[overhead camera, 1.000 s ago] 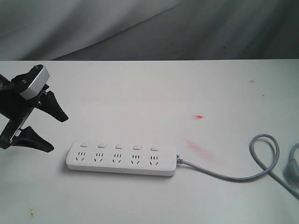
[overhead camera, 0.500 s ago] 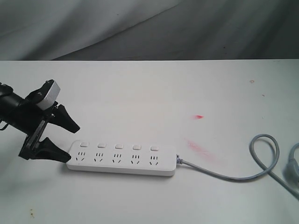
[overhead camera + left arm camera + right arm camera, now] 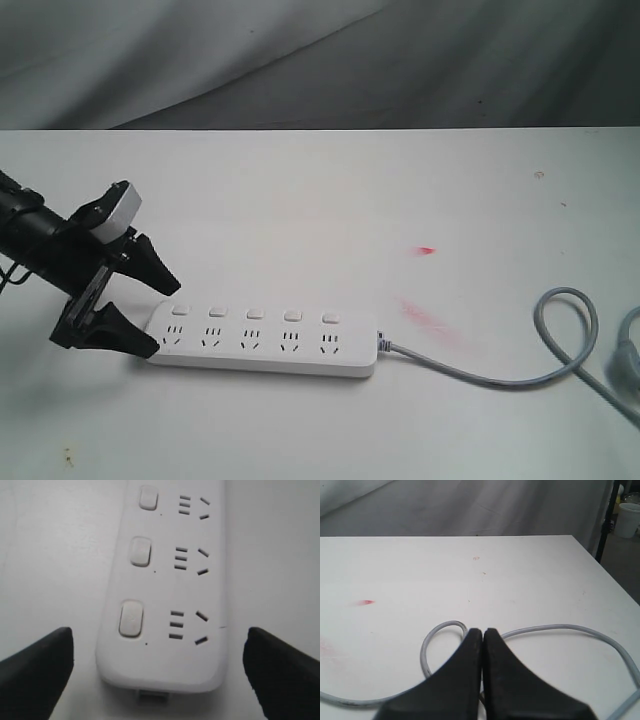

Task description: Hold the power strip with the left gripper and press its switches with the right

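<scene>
The white power strip (image 3: 260, 340) lies flat on the table, its grey cord (image 3: 560, 340) looping off to the right. Its row of switches (image 3: 254, 313) runs along the far edge. My left gripper (image 3: 157, 318) is open at the strip's left end, one jaw on each side, neither touching it. The left wrist view shows that rounded end of the power strip (image 3: 165, 630) between the open left gripper (image 3: 160, 652), with three switches (image 3: 131, 618) in sight. My right gripper (image 3: 482, 632) is shut on nothing, high over the cord (image 3: 432, 635). It is outside the exterior view.
Red marks (image 3: 427, 250) stain the white table (image 3: 330, 190) right of the strip. The table's back edge meets a grey draped backdrop (image 3: 300, 60). In the right wrist view the table's side edge (image 3: 610, 565) drops off, with a white container (image 3: 627, 517) beyond.
My left gripper has come down and to the right, from well left of the strip to straddling its left end. The strip and cord have not moved.
</scene>
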You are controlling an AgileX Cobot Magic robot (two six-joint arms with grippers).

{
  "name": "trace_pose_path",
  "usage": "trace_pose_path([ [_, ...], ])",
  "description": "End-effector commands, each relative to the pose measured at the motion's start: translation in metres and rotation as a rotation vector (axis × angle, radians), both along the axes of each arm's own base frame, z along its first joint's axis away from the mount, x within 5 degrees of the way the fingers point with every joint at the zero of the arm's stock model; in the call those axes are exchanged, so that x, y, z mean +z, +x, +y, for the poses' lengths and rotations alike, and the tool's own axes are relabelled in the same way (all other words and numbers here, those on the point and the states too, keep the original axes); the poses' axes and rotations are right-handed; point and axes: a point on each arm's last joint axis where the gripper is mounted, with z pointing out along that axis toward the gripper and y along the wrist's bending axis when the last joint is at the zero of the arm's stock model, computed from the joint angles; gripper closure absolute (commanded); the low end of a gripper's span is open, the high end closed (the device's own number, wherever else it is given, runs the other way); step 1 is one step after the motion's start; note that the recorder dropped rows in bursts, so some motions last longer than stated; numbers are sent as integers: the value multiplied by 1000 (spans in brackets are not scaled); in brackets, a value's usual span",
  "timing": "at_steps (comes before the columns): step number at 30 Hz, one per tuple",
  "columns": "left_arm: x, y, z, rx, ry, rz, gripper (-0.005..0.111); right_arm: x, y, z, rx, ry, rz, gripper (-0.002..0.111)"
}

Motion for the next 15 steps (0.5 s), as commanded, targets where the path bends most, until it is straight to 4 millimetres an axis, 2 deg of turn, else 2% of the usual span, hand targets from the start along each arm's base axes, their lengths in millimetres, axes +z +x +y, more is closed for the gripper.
trace_pose_path([
  [1, -3, 1, -7, -28, -8, 8, 21, 0, 0, -1, -4, -16, -14, 108],
  [15, -13, 1, -6, -25, -4, 31, 21, 0, 0, -1, -4, -16, -14, 108],
])
